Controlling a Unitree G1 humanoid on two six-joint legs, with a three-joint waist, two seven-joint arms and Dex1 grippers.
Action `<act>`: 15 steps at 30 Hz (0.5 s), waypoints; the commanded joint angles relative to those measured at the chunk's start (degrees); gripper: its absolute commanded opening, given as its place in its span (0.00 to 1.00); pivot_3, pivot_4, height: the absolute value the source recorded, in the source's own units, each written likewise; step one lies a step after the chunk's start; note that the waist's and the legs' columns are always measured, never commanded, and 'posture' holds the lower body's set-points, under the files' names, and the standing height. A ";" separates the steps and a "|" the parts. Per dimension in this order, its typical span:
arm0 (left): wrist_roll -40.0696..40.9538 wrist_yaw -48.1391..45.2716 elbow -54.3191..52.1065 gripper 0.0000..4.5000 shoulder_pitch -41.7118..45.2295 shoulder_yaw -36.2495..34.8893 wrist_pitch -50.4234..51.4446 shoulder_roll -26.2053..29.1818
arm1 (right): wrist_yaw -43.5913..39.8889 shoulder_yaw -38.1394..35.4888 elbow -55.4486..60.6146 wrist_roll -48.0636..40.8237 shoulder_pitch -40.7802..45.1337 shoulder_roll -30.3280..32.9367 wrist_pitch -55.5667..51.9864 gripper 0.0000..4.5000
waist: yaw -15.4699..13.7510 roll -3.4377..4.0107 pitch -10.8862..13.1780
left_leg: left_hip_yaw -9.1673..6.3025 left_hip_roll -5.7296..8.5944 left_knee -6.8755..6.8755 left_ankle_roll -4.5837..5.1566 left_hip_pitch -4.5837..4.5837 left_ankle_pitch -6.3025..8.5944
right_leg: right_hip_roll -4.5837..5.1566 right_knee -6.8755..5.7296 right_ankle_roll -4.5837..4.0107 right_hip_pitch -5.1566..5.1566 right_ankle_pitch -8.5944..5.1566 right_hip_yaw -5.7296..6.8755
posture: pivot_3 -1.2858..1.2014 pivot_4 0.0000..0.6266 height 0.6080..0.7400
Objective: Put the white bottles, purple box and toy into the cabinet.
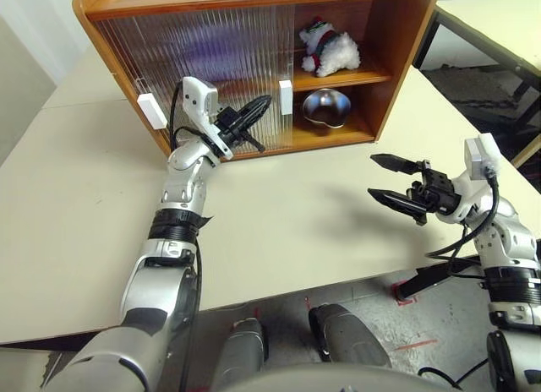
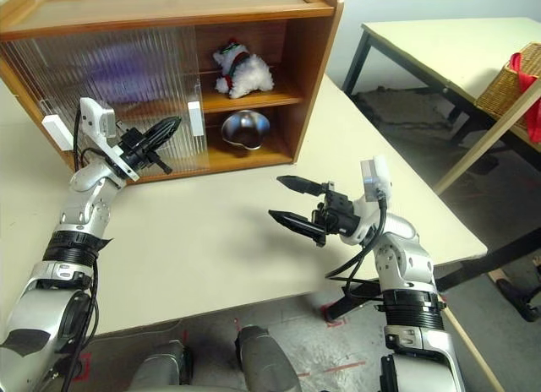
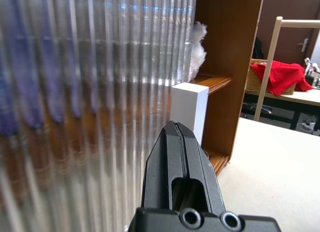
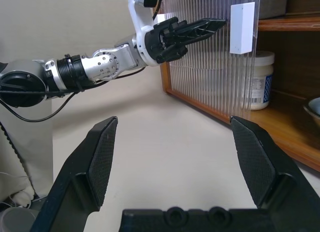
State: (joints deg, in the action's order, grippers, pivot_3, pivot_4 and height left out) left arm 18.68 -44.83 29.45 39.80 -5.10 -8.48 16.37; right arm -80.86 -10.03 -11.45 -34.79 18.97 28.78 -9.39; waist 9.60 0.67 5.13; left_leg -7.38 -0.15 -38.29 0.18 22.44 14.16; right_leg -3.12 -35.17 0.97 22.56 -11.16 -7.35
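Bright, even indoor light; soft shadows on the table [image 1: 296,206]; the ribbed door [image 3: 90,92] blurs close up.

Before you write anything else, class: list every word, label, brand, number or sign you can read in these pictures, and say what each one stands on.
No text can be read.
White bottle behind the ribbed door: a blue-printed label, too small and blurred to read.
White block handles: blank.
Toy, steel bowl: no lettering seen.

Head pair: high, looking forward and down over the table [image 1: 296,215], sharing the cabinet [image 1: 397,54]. Left wrist: close against the ribbed door [image 3: 90,92] (perhaps nearly touching). Right wrist: low, facing the same door's white handle [image 4: 242,28].
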 commanded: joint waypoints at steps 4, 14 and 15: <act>4.28 -1.27 -18.69 0.00 -13.46 -1.45 5.11 3.27 | 1.92 2.57 1.10 0.64 1.81 -1.20 -0.80 1.00 | 2.08 0.00 0.00 | 0.23 0.14 0.01 0.03 0.01 0.02 | -0.12 0.01 0.09 -0.02 -0.06 0.17 | 0.41 0.13 1.00; 15.36 -3.13 -39.09 0.36 -33.52 -8.80 11.53 9.34 | 5.00 8.53 -6.92 4.32 13.46 -7.54 -0.76 0.51 | 2.48 -0.05 0.03 | -0.45 0.31 0.01 0.12 -0.22 -0.06 | 0.09 -0.08 0.12 -0.11 -0.03 -0.10 | 0.44 0.14 1.00; 15.58 -3.07 -39.59 0.44 -34.59 -9.39 11.85 9.85 | 5.35 9.28 -8.06 5.08 14.90 -8.42 -0.37 0.42 | 2.37 -0.05 0.03 | -0.50 0.30 0.01 0.12 -0.21 -0.06 | 0.18 -0.09 0.08 -0.10 -0.02 -0.10 | 0.44 0.14 1.00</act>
State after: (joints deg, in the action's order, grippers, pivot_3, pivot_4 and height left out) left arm 33.37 -47.57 -8.46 6.32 -13.53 2.38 25.48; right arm -76.06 -2.47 -17.99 -31.33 32.42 20.92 -10.17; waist 11.97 0.63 5.16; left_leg -7.90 0.10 -38.27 0.28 22.23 14.10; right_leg -2.85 -35.27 0.97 22.51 -11.13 -7.44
